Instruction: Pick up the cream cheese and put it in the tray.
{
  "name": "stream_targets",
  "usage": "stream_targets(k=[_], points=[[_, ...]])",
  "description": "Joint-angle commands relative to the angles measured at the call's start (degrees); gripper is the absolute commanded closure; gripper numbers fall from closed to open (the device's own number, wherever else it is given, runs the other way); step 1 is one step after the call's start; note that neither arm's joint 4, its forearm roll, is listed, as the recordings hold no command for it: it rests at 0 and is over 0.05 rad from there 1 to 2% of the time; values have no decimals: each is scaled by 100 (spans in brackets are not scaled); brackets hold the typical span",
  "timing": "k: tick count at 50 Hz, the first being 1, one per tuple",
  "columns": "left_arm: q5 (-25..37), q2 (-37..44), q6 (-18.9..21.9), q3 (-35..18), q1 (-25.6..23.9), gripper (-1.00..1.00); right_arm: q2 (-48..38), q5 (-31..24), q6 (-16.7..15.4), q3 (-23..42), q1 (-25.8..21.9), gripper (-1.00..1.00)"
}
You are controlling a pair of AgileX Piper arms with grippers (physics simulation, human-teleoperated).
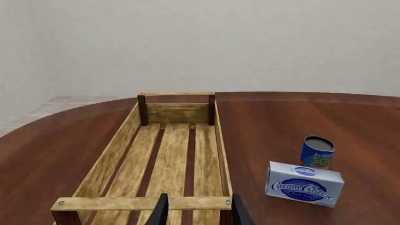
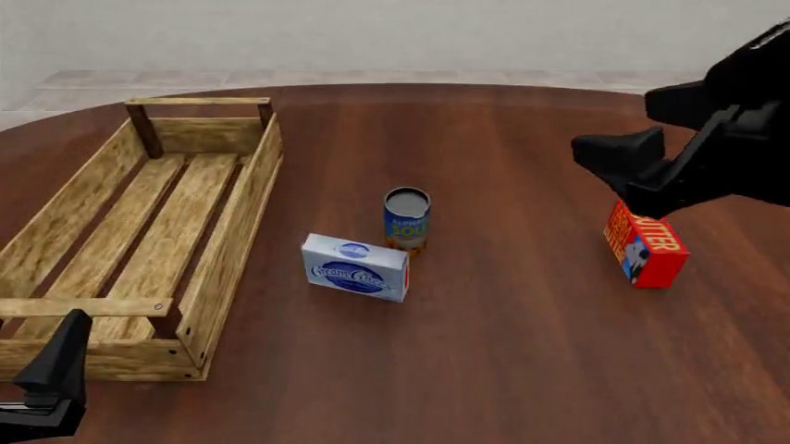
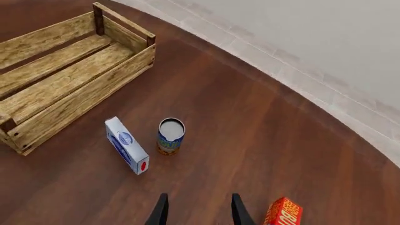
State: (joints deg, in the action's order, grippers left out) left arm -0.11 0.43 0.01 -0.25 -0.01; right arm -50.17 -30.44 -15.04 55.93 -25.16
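Note:
The cream cheese [image 2: 355, 266] is a white-and-pale-blue box with a dark blue oval logo. It stands on its long edge on the table, just right of the tray [image 2: 237, 227], a long light-wood slatted crate. The left wrist view shows the cream cheese [image 1: 304, 184] to the side of the tray's near end bar [image 1: 144, 203]. My left gripper [image 1: 196, 213] is open over that near end, nothing between its fingers, low at the front left [image 2: 55, 370]. My right gripper [image 2: 613, 171] hovers open, well right of the box and above the table. Its wrist view shows the cream cheese [image 3: 127, 145] and the tray [image 3: 81, 101] ahead of its open fingers [image 3: 198, 213].
A blue-and-yellow can [image 2: 406, 218] stands upright right behind the cream cheese, almost touching it. A red-orange butter box [image 2: 645, 245] stands under the right gripper at the right. The round wooden table's far edge [image 2: 408, 88] meets a pale floor.

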Motion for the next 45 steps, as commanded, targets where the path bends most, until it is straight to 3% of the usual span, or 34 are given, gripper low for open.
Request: stream_targets(k=[1,15,24,36,45], points=[[0,0,0,0,1,-100,-669,-617,-296,631,-315,-100],[0,0,0,0,0,-100,-1649,-1460,-661,1735,-671,-100],[0,0,-1,0,0,-100,-2230,-1716,-910,2149,-918,-100],[0,2,1,0,1,-100,-3117,-1995,-892,2951,-1159,-100],[0,0,0,0,0,-100,-3502,-2134,-1074,3280,-1235,-100]])
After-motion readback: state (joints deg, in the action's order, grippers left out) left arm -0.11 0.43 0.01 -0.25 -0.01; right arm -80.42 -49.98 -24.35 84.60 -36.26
